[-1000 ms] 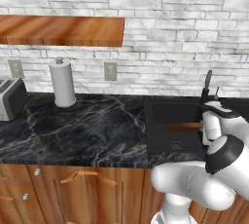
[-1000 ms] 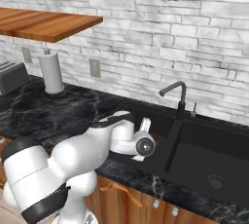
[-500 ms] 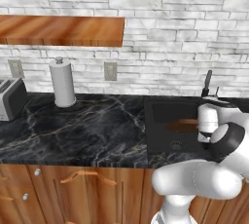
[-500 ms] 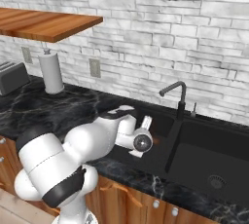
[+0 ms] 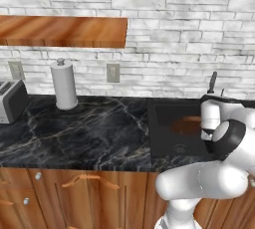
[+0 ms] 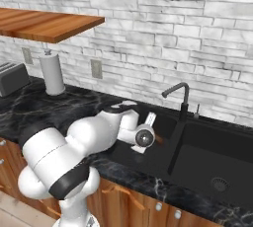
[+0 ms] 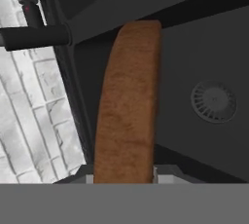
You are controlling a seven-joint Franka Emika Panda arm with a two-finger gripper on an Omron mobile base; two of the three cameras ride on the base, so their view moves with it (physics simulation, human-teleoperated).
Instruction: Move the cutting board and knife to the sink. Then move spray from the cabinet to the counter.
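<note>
Hand view: looked along the cutting board point(image 7: 127, 101), brown and long, running up from between the tips of the end effector point(image 7: 121, 177) into the dark sink point(image 7: 194, 52). Saw pale finger parts hugging both long edges of the board at the bottom. Could not tell whether clamped on it or just slackened. Found the board's rounded far end near the sink's back wall, with the round drain point(image 7: 213, 101) off to its side and apart from it. Noted the black faucet point(image 7: 34, 35) crossing the upper left, against white brick.

Left base view: caught a brown stretch of the board point(image 5: 187, 125) inside the sink point(image 5: 164, 133), just left of the white wrist, above the drain point(image 5: 180, 148). Made out the faucet point(image 5: 212, 81) behind. Further left on the black marbled desk point(image 5: 89, 128) stood a paper towel roll point(image 5: 63, 84) and a toaster point(image 5: 10, 101), well apart from the sink. Above them hung the wooden shelf point(image 5: 64, 31).

Right base view: showed the arm bent low over the sink's left edge, beside the faucet point(image 6: 180, 102).
</note>
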